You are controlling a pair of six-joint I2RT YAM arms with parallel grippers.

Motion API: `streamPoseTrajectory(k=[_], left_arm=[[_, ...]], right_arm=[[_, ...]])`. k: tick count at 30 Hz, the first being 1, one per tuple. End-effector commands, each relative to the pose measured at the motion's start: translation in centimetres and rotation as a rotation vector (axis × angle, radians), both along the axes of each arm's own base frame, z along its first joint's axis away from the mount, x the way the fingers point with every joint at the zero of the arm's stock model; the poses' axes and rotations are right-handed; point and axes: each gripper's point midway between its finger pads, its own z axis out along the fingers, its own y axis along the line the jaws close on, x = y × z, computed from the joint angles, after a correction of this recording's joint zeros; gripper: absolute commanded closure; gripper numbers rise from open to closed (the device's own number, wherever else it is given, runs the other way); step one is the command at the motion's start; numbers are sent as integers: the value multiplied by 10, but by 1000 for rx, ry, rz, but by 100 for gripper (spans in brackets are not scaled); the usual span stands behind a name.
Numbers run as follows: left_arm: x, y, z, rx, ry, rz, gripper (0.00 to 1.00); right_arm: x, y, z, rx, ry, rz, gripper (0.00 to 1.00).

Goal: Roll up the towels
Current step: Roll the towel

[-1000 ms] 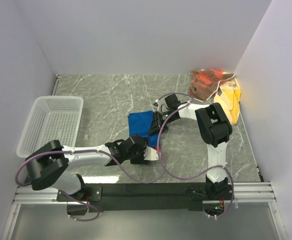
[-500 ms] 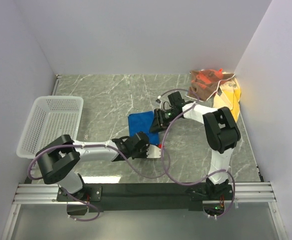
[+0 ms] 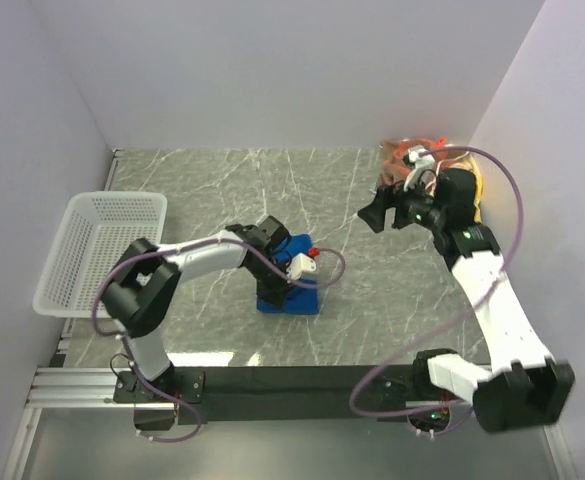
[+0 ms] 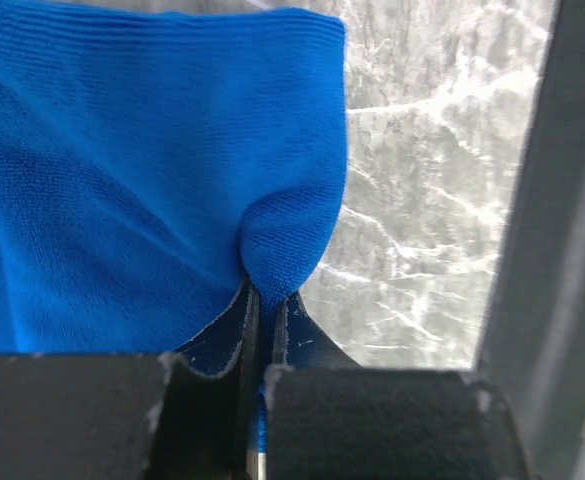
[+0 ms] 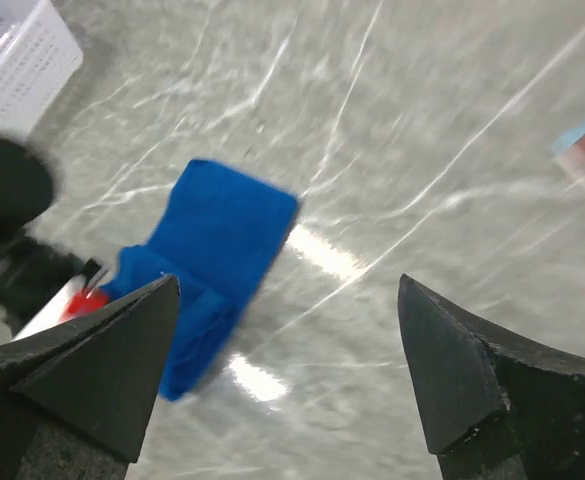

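In the top view the left gripper sits on the blue towel in the middle of the table, and the right gripper hangs near the brown-and-orange towel and the yellow towel in the far right corner: three towels, one white basket. The left wrist view shows its jaws clenched on a fold at the blue towel's corner, so I judge the edge should be turned over slowly, keeping the roll tight and straight. The right wrist view shows jaws released wide, holding nothing.
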Motion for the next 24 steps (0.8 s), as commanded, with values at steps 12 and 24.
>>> streamPoseTrajectory(k=[12,24], left_arm=[[5,4,-14,7,542,49,97],[16,8,-29,26,585,75,95]], right_arm=[[-129,18,-41,-396,-65,571,21],[-129,134,-100,-679,-372,794,24]])
